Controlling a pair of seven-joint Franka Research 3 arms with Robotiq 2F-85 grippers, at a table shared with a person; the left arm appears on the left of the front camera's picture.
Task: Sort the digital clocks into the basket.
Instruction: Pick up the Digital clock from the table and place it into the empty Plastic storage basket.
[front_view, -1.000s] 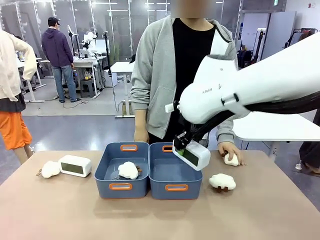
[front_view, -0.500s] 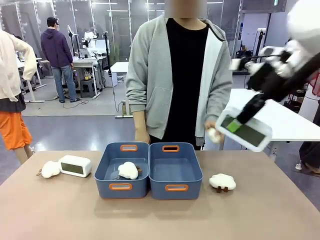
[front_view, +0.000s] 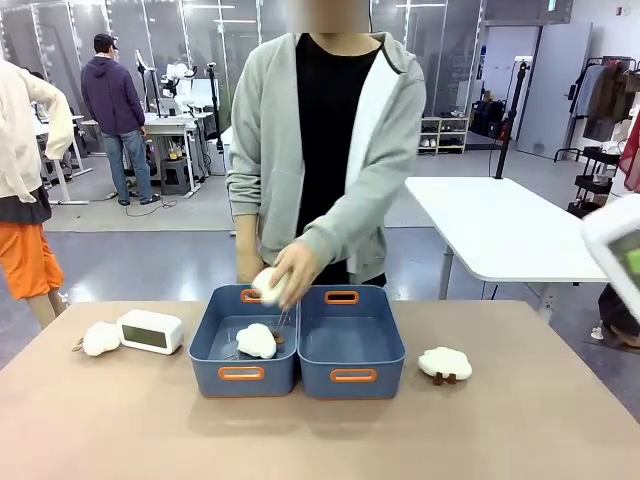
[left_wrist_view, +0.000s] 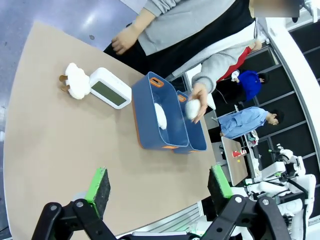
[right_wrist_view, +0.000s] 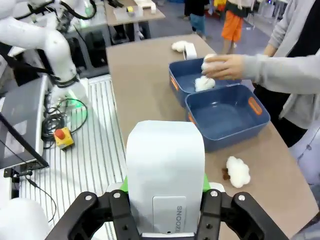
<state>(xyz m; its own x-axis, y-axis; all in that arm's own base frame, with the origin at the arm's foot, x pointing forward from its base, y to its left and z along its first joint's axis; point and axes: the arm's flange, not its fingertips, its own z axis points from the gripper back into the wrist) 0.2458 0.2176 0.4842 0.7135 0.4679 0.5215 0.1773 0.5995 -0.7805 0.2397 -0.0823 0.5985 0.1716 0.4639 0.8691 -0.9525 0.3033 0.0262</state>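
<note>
Left on the table (front_view: 320, 440), front view: clock (front_view: 150, 331) beside plush sheep (front_view: 100, 338), left of two baskets (front_view: 320, 378). Left wrist view: left gripper (left_wrist_view: 159, 182) wide open above table. Right wrist view: right gripper (right_wrist_view: 165, 186) clamping second clock (right_wrist_view: 165, 165), baskets ahead

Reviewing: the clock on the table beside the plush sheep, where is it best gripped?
Probably from above, pinching the clock front to back at mid-length: that is its narrow span, its display faces the robot, and the sheep crowds one end.
</note>
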